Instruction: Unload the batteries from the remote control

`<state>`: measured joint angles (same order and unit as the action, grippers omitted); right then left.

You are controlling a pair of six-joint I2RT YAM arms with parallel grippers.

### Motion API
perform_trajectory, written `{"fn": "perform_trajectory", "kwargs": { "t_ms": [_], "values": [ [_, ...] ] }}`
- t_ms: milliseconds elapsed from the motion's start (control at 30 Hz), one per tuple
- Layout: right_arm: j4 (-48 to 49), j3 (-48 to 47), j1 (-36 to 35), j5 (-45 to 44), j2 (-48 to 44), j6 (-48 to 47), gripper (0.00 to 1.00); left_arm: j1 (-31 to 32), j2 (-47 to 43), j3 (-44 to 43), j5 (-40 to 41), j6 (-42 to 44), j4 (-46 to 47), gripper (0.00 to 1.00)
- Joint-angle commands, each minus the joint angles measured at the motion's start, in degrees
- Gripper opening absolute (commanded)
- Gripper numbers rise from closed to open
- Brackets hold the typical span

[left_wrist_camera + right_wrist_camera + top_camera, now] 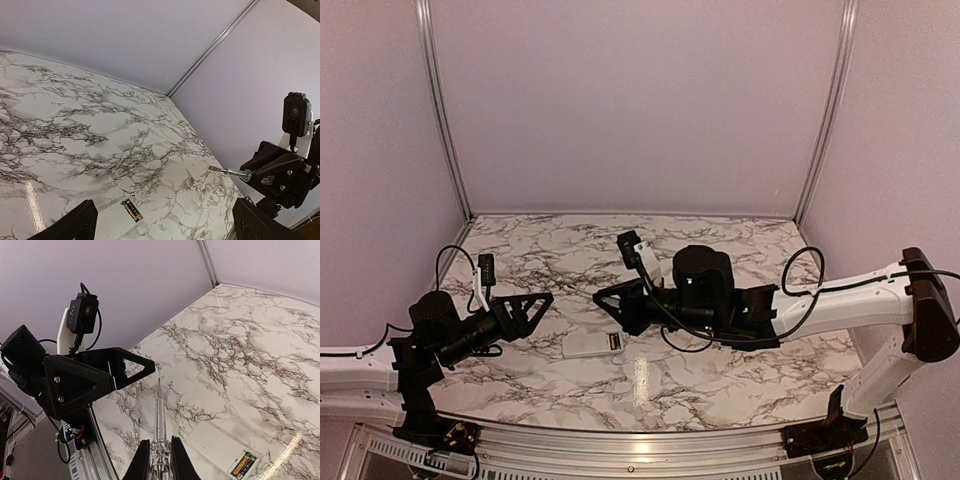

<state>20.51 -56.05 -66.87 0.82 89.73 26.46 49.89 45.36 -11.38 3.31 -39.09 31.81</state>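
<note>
The white remote control (588, 344) lies flat on the marble table, its battery compartment open at the right end. Two batteries (243, 464), one orange-gold and one dark, lie side by side in that compartment (131, 209). My left gripper (165, 204) hangs above and left of the remote, open, with nothing between its fingers (533, 305). My right gripper (160, 444) is shut on a long thin grey rod (159, 407), held level above the table. The rod's tip (212, 168) points at the left gripper. Neither gripper touches the remote.
A small white sliver (190, 174) lies on the marble beyond the remote. Lilac walls close the table at the back and both sides. The right arm (820, 300) stretches across the table's right half, and a metal rail (640, 440) runs along the near edge.
</note>
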Motion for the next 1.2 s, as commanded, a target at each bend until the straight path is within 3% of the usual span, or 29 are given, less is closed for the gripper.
{"fn": "perform_trajectory", "kwargs": {
  "t_ms": [0,400,867,1167],
  "values": [
    [-8.4,-1.4,-0.4,-7.6,-3.2,-2.2,0.0,0.0,1.3,-3.7,6.1,2.3,-9.5,0.99],
    [-27.5,-6.3,-0.4,-14.6,-5.9,-2.0,0.0,0.1,5.4,-11.7,10.0,0.7,-25.9,0.97],
    [-36.6,-7.5,-0.4,-18.1,-7.5,0.5,0.0,0.0,17.5,-16.5,6.5,-0.2,-28.3,0.85],
    [-40.8,-9.3,0.5,-13.4,-3.7,2.2,0.0,0.0,26.0,-19.1,3.8,0.8,-28.3,0.8]
  ]
}}
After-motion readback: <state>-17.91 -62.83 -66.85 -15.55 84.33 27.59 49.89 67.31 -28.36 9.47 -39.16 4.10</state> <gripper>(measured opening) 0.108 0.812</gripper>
